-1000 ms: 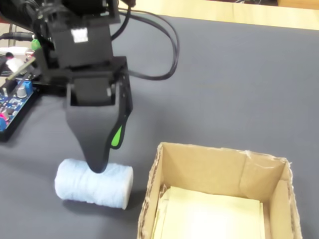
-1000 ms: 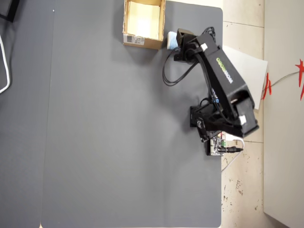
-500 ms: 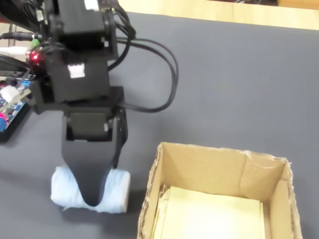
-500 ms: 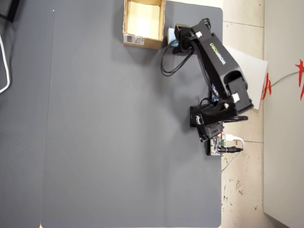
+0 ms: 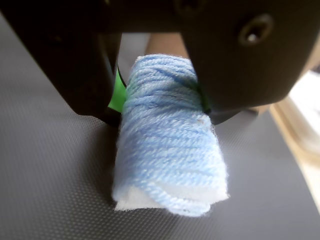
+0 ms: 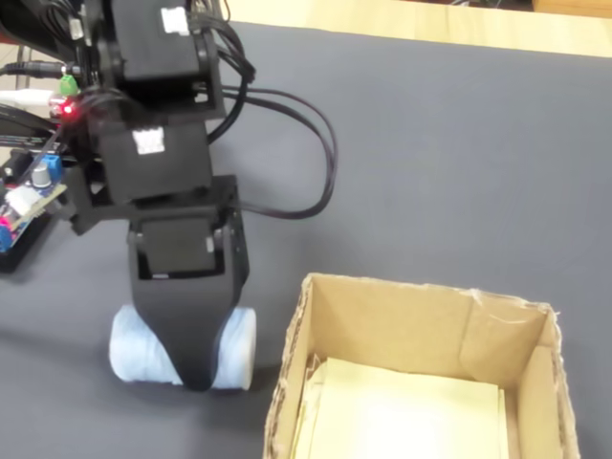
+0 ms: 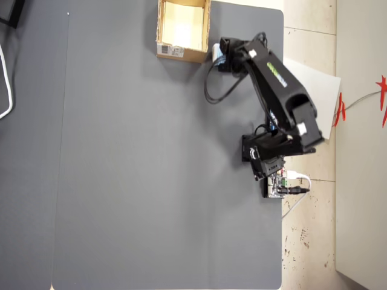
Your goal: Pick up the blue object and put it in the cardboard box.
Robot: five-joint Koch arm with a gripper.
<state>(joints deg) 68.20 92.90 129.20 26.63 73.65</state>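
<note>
The blue object point(image 5: 170, 150) is a spool of pale blue yarn lying on the dark grey mat. My gripper point(image 5: 162, 107) comes down over it, one black jaw pressed against each side, with a green pad showing at the left jaw. In the fixed view the gripper point(image 6: 196, 368) covers the middle of the blue object point(image 6: 134, 354), whose two ends stick out on either side. The cardboard box point(image 6: 402, 320) stands open just to the right, a pale sheet inside. From overhead, the blue object point(image 7: 216, 53) sits right beside the cardboard box point(image 7: 159, 24).
A black cable point(image 6: 316, 163) loops over the mat behind the arm. An electronics board point(image 6: 29, 196) with lit LEDs sits at the left. The arm's base point(image 7: 266, 154) stands at the mat's right edge, with pale floor point(image 7: 308, 241) beyond.
</note>
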